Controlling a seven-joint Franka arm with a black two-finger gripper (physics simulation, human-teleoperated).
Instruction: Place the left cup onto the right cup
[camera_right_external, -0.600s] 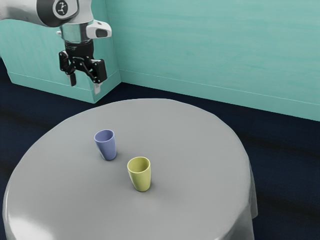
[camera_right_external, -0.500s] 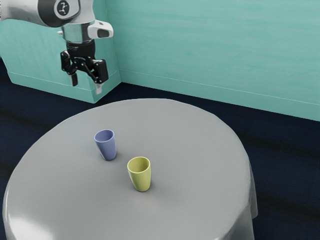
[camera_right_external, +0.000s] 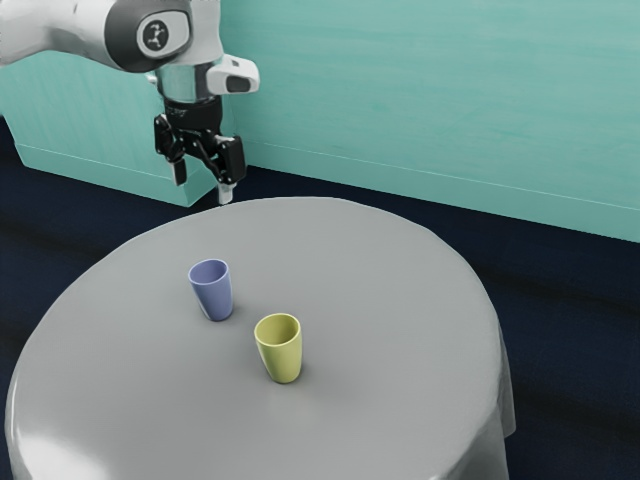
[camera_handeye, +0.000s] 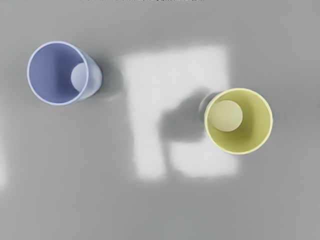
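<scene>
One blue cup and one yellow cup stand apart; the claw hangs open, empty.

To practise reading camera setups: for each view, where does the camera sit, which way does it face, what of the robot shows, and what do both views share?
Exterior view: at the arm's side, above table height, looking down across the table; the arm enters from the upper left, its open tool hanging near the table's far edge.
Wrist view: mounted by the tool, facing straight down into the cups; a shadow beside the yellow cup may be the tool's.
Shared: the blue cup and yellow cup, upright and apart.
</scene>
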